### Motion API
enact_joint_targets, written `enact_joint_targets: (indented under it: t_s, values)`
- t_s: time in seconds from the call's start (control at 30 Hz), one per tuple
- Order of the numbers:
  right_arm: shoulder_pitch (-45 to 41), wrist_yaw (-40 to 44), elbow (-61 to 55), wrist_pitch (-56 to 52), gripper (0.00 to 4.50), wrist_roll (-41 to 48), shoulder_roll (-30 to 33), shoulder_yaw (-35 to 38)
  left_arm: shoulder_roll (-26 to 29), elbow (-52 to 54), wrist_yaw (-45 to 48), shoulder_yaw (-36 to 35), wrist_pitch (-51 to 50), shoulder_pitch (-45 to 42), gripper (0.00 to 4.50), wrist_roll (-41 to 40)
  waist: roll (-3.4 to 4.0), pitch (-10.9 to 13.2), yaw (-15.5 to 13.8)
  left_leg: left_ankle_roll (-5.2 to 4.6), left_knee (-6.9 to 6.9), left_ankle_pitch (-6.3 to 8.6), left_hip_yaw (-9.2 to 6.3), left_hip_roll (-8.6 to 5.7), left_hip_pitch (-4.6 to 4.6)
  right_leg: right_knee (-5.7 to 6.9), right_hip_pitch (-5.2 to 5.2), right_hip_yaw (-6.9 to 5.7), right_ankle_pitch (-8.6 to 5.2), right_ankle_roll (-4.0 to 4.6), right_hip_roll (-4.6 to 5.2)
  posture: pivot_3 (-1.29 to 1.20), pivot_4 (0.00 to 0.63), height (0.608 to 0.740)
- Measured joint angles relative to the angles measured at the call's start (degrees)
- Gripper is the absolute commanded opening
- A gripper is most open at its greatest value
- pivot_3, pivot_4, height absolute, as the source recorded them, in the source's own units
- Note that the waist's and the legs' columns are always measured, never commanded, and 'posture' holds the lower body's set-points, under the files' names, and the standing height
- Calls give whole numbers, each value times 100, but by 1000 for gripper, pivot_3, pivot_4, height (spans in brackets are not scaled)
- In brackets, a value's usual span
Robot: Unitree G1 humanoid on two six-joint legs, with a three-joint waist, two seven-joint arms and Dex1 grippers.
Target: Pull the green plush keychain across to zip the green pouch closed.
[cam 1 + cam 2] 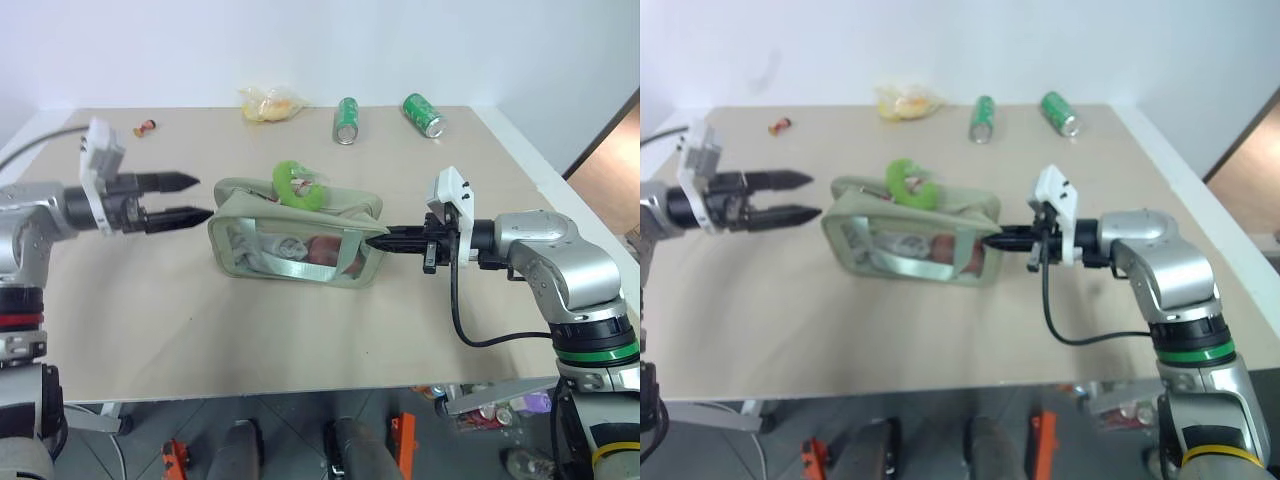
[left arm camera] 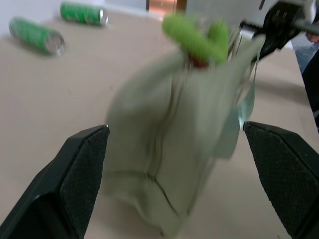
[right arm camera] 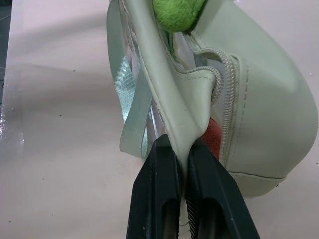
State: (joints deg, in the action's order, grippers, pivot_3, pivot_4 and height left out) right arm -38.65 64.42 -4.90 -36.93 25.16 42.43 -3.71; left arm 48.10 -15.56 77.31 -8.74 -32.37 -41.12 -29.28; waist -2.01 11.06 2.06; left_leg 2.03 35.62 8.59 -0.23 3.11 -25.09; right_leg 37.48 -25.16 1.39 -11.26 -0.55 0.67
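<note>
The green pouch (image 1: 295,245) lies in the middle of the table, its clear side panel facing me. On its top, near the middle, sits the green plush keychain (image 1: 293,184). My right gripper (image 1: 385,240) is shut on the fabric edge at the pouch's right end (image 3: 187,134). To the left of the pouch my left gripper (image 1: 195,197) stands open, level, a short gap from the pouch's left end, with nothing between its fingers (image 2: 82,169). In the left wrist view the pouch (image 2: 169,149) and keychain (image 2: 197,37) lie ahead of the open jaws.
Two green soda cans (image 1: 346,119) (image 1: 423,114) lie at the back of the table, with a yellow bag (image 1: 270,104) and a small red item (image 1: 146,127) further left. The table's right edge (image 1: 540,180) runs behind my right arm.
</note>
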Motion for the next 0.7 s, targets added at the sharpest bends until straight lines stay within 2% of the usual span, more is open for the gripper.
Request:
enact_joint_targets:
  t_s: [0.23, 0.33, 0.67, 0.7]
  values:
    - [-6, 8, 2, 4, 0, -18, -34, -22, -324, 504, -237, 161, -303, 234, 4469, -133, -1, -1, -2, 0, -2, 0, 3, 2, 3, 0, -1, 3, 0, 0, -3, 0, 150, 740]
    - [-7, 8, 1, 4, 0, -18, -34, -22, -386, 519, -244, 168, -387, 233, 3705, -230, -1, -1, 0, 0, -4, 0, 3, 3, 3, 0, -1, 3, 0, 0, -4, 0, 150, 740]
    - [0, -17, -2, -5, 0, -19, -29, -20, -412, 544, -241, 169, -424, 321, 198, -277, -2, -1, -3, 0, -2, 0, 3, 3, 3, 0, 0, 3, 0, 1, -4, 0, 150, 740]
    - [1, -33, -3, -5, 0, -19, -30, -20, -418, 544, -240, 169, -427, 325, 16, -285, -2, -1, -2, 0, -3, 0, 3, 3, 3, 0, 0, 3, 0, 1, -4, 0, 150, 740]
